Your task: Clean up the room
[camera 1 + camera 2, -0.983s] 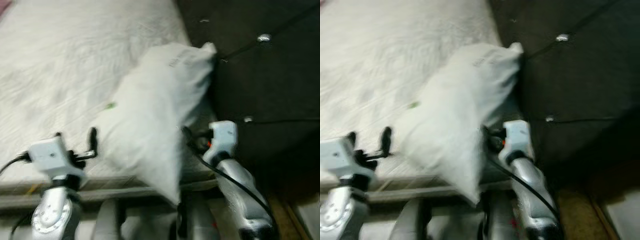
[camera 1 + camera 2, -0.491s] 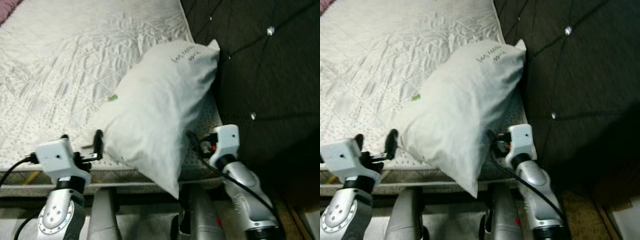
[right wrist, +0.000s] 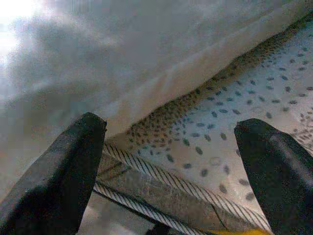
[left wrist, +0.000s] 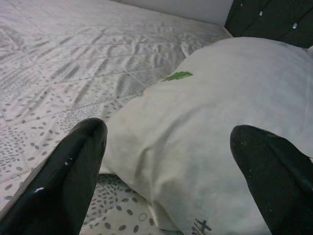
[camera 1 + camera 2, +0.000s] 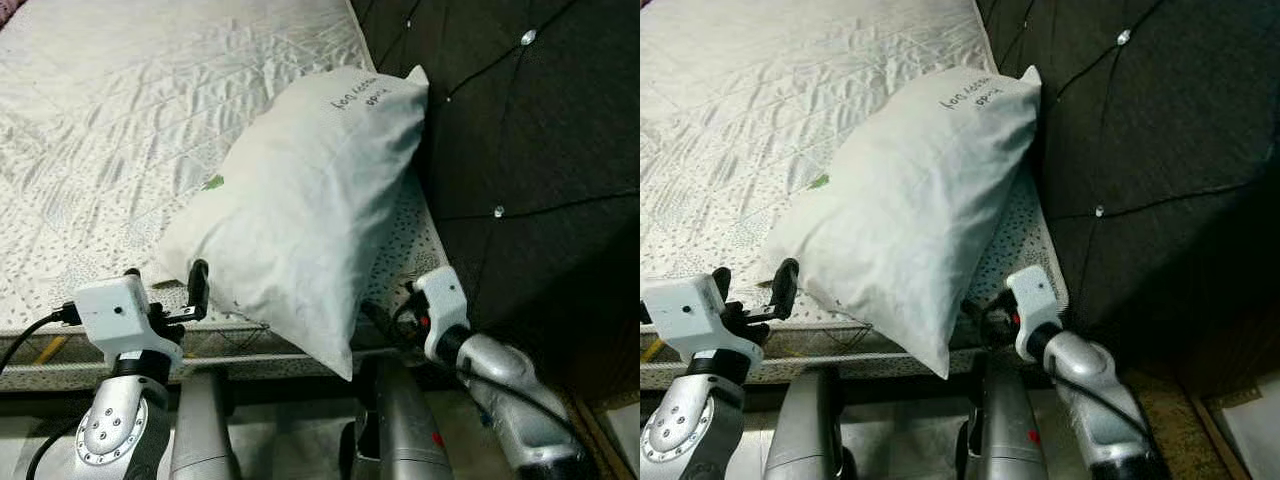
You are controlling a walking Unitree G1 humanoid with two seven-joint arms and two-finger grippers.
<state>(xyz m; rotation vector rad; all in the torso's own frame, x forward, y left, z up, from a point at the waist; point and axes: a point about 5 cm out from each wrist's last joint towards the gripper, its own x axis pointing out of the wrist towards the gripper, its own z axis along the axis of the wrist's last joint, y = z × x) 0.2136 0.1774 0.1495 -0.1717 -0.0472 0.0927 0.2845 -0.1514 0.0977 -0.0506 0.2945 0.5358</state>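
You couldn't read the scrawl on the pillow (image 5: 300, 200); its near corner overhung the mattress (image 5: 120, 130) edge. White and plump (small green mark), it lay diagonally, far end against the headboard (image 5: 520, 150). Left gripper (image 4: 171, 161) and right gripper (image 3: 171, 161) both gaped, holding nothing.

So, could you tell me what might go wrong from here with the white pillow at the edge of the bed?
1. The white pillow overhangs the quilted mattress edge at one corner; a nudge might tip it to the floor.
2. Both the left gripper and the right gripper are open, so nothing holds the pillow.
3. The right gripper sits low by the mattress piping and may snag there.
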